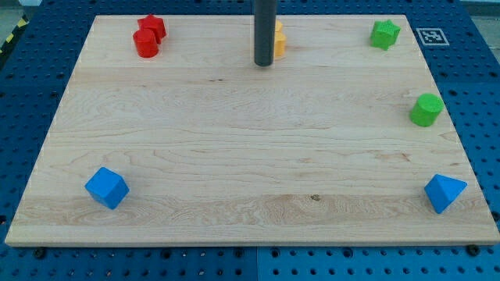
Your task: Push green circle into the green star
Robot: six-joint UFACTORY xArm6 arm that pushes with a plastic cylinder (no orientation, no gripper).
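Note:
The green circle (426,109), a short green cylinder, sits near the view's right edge of the wooden board (234,156). The green star (384,33) sits at the view's top right, apart from the circle and above it to the left. My tip (263,64) is at the view's top centre, far to the left of both green blocks. It stands right beside a yellow-orange block (279,40), which the rod partly hides.
A red star (154,27) and a red cylinder (145,44) touch at the top left. A blue cube (106,188) is at the bottom left. A blue triangular block (444,192) is at the bottom right. A marker tag (430,35) lies off the board.

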